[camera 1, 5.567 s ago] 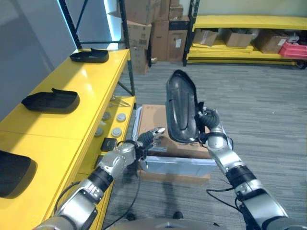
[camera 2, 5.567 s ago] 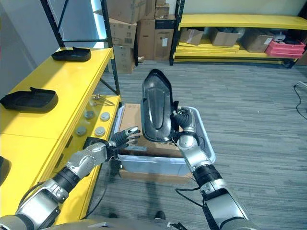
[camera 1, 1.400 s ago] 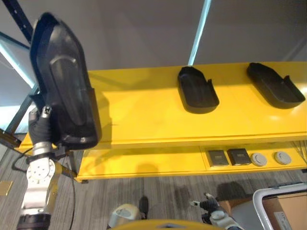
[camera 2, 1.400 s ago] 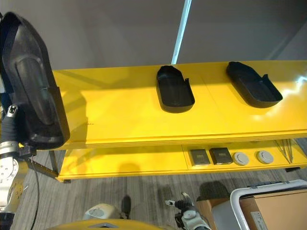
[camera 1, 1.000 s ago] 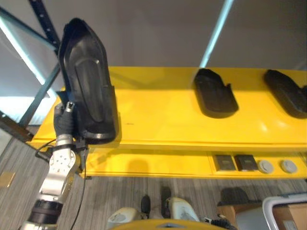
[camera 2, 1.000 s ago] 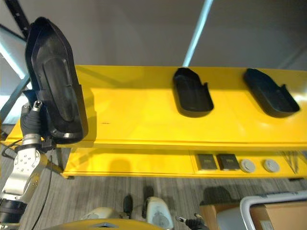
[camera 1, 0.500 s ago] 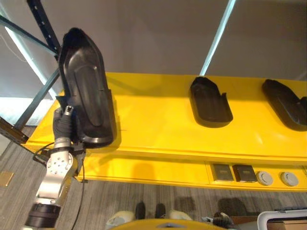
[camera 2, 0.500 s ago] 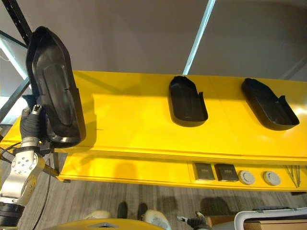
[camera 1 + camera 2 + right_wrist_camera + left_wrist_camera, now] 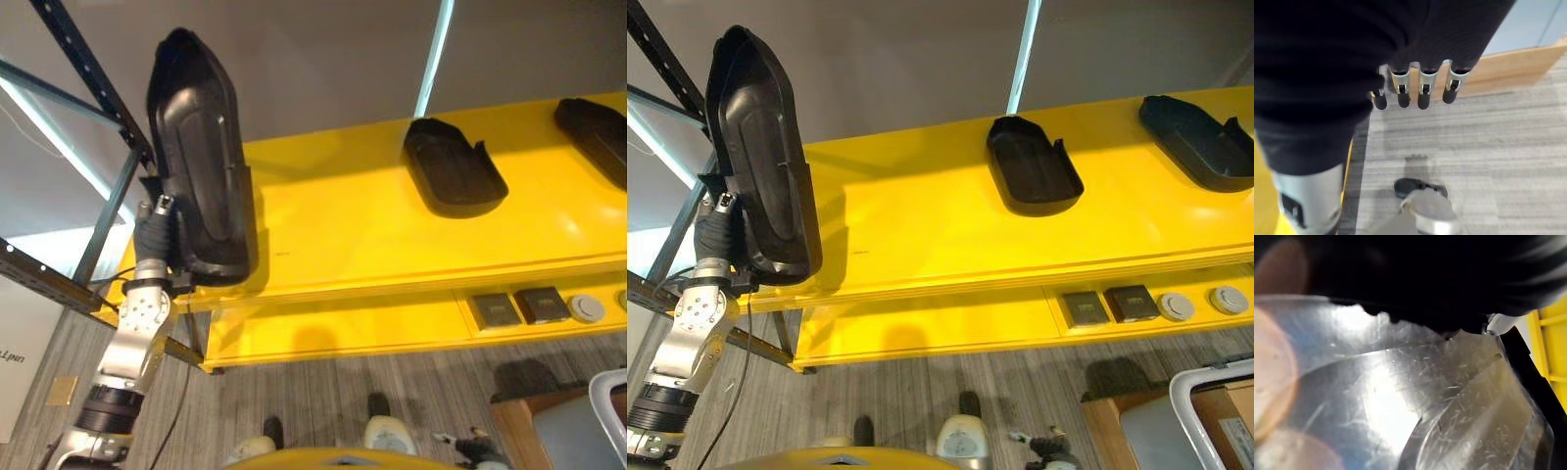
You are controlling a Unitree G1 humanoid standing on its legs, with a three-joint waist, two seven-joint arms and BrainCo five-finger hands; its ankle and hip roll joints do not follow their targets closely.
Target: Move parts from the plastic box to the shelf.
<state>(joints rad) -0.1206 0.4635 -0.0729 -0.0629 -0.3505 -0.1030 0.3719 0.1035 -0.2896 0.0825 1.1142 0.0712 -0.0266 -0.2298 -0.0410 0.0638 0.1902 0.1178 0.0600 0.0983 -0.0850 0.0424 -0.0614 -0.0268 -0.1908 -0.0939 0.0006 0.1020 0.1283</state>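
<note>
My left hand (image 9: 157, 238) is shut on a long black moulded part (image 9: 201, 166) and holds it upright. The part stands over the left end of the yellow shelf (image 9: 372, 230), its lower end at the shelf's front edge. Up close in the left wrist view, the part's glossy surface (image 9: 1400, 396) sits right against the hand. Two similar black parts (image 9: 1032, 164) (image 9: 1200, 127) lie flat further right on the shelf. My right hand (image 9: 1423, 90) hangs low over the carpet with relaxed fingers holding nothing, and is also seen small at the bottom edge (image 9: 1050, 446).
A dark rack upright (image 9: 88, 69) rises just left of the held part. The lower shelf level carries small dark squares (image 9: 1083, 307) and round discs (image 9: 1176, 306). The grey plastic box (image 9: 1193, 390) sits on a cardboard carton at the bottom right.
Since 5.6 s ago the part has gone from my right hand over the box to my left hand at the shelf, and the view has turned to the shelf. Lately it stays upright.
</note>
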